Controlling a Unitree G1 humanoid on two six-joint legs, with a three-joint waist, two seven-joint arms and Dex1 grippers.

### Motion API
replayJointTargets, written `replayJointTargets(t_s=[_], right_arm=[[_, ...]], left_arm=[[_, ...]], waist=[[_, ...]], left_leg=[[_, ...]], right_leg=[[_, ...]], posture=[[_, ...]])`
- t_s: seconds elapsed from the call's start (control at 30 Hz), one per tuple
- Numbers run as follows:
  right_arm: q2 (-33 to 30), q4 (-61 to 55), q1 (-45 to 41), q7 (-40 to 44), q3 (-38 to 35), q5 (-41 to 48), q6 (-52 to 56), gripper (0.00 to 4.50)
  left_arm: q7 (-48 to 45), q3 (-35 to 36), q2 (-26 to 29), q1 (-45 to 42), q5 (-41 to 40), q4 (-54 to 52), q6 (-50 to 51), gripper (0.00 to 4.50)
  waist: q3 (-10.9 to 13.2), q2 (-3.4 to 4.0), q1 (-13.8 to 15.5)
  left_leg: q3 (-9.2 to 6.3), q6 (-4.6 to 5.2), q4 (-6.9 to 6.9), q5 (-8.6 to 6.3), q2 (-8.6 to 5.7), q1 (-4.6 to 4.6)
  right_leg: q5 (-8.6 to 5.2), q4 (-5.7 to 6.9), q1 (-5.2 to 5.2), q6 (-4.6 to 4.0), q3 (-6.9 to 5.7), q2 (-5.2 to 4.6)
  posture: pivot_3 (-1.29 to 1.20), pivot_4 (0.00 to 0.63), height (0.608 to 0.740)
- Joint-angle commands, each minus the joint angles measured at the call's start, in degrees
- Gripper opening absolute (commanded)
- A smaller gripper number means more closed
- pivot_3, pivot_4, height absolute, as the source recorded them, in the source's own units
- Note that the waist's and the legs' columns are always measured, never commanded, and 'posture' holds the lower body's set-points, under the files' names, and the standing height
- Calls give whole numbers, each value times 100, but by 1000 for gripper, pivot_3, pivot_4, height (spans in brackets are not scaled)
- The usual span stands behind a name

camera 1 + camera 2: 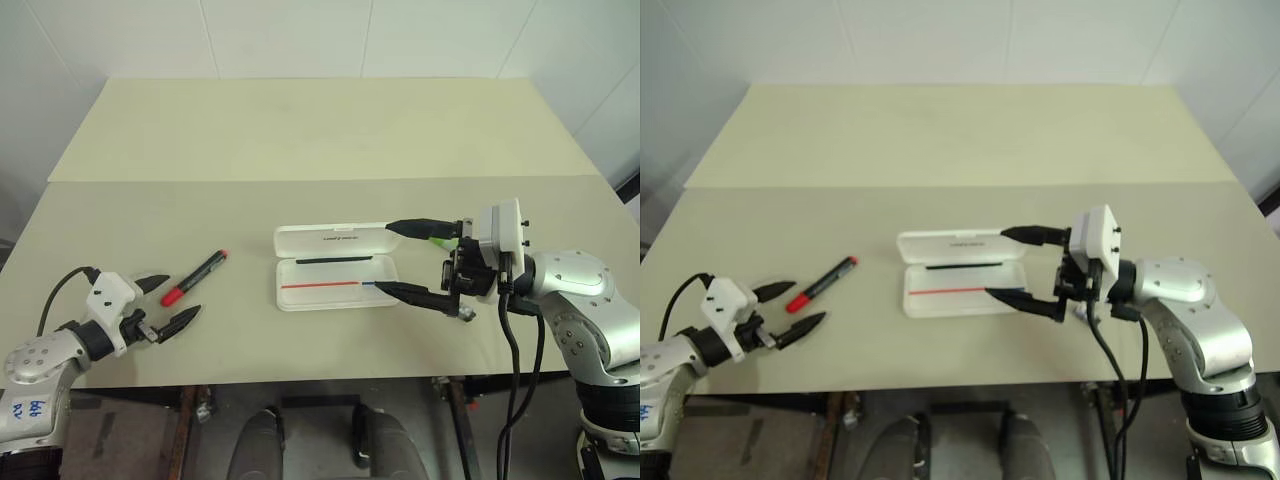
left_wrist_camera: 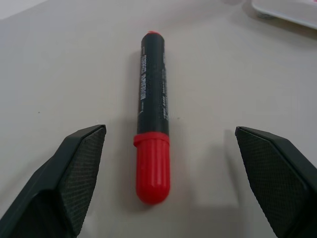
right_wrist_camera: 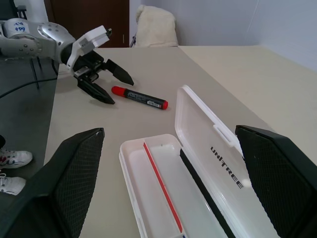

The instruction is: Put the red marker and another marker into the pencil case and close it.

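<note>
A: Where is the red marker [image 1: 194,277] found?

B: It is laid flat on the tabletop [image 1: 300,150], to the left of the pencil case [image 1: 336,266] and well apart from it. Its red cap is turned toward the left gripper [image 1: 167,302], which is set just before the cap. The fingers [image 2: 69,183] are spread wide to either side of the cap, and the marker is not touched.

A: And the pencil case?

B: It is lying open near the middle of the tabletop, its lid folded back with dark lettering seen on it. Thin red, black and blue lines are seen inside.

A: What of the other marker?

B: A bit of lime green [image 1: 438,241] is glimpsed at the case's right end, behind the right gripper [image 1: 405,258]; no more can be told.

A: The right gripper's fingers?

B: They are held wide apart beside that end, and nothing is grasped.
</note>
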Motion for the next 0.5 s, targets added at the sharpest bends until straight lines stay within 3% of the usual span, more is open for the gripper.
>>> replayJointTargets(t_s=[0.03, 0.17, 0.2, 0.27, 0.5], right_arm=[[-11, -192, -62, -93, -148, 135, 16, 4500], [-22, -171, -98, -128, -160, 134, 19, 4500], [-24, -172, -104, -134, -161, 134, 23, 4500], [-26, -183, -112, -155, -165, 139, 37, 4500], [-37, -177, -121, -173, -190, 141, 39, 4500]], left_arm=[[103, -95, -69, -169, 30, 187, -165, 4480], [217, -294, -148, -283, 96, 273, -92, 4480], [216, -327, -176, -298, 74, 258, -48, 4296], [285, -409, -188, -293, 129, 218, 43, 3828], [274, -480, -186, -179, 68, 82, 244, 1474]], waist=[[-1, -1, 0], [-1, -2, 1], [-1, -2, 1], [-2, -2, 14], [-4, -2, 3]], left_leg=[[0, 0, 0, 0, 0, -1], [3, 3, 1, 3, 1, 0], [3, 5, 1, 4, 1, 1], [5, 4, 1, 4, 1, 2], [7, 0, 1, 4, 2, 4]], right_leg=[[0, 2, -1, 0, 0, 0], [9, 6, -4, 16, 0, 0], [14, 7, -4, 25, 0, 0], [16, 8, -3, 29, 0, 0], [22, 2, -2, -17, 0, 0]], posture=[[0, 150, 740], [0, 150, 740], [0, 150, 740], [0, 150, 740], [0, 150, 740]])
